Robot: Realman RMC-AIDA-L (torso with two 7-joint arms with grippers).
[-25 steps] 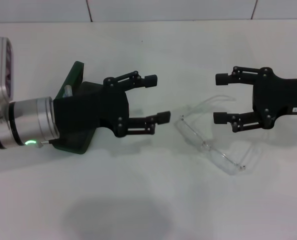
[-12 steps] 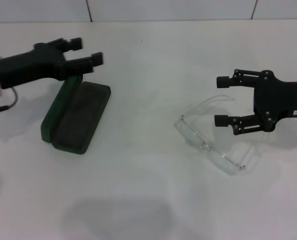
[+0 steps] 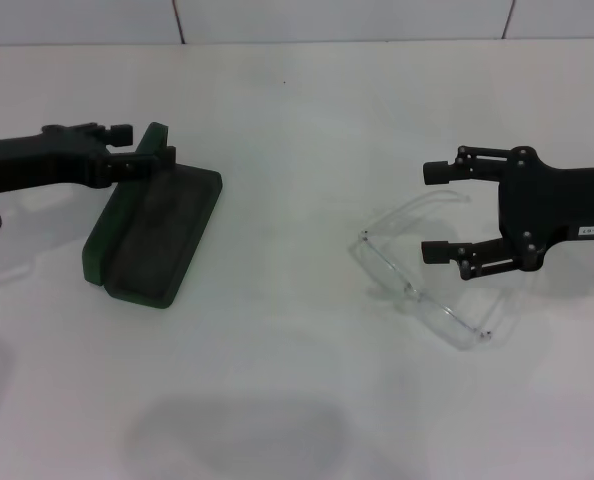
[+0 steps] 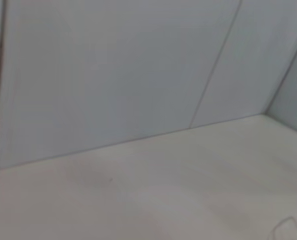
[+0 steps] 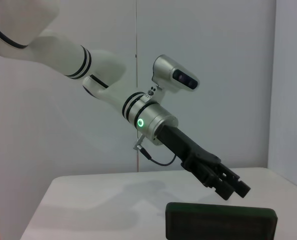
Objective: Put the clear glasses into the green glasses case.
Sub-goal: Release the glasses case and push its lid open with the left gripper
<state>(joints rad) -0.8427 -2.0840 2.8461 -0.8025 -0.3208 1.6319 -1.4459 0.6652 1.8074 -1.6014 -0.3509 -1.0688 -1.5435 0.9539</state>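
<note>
The clear glasses (image 3: 422,268) lie on the white table (image 3: 297,400), on my right side. They are fully transparent, with a one-piece wraparound lens and clear arms; both arms are unfolded and point toward my right gripper (image 3: 439,212). That gripper sits just beside the glasses with its fingers spread apart, holding nothing; the farther arm of the glasses lies well below its fingertips. The green glasses case (image 3: 149,228) rests well apart from the glasses, on my left side. It is dark green with rounded corners, lying open with its lid raised along the left edge and its dark inside exposed. My left gripper (image 3: 140,146) hovers at the lid's far end, fingers spread apart, gripping nothing.
</note>
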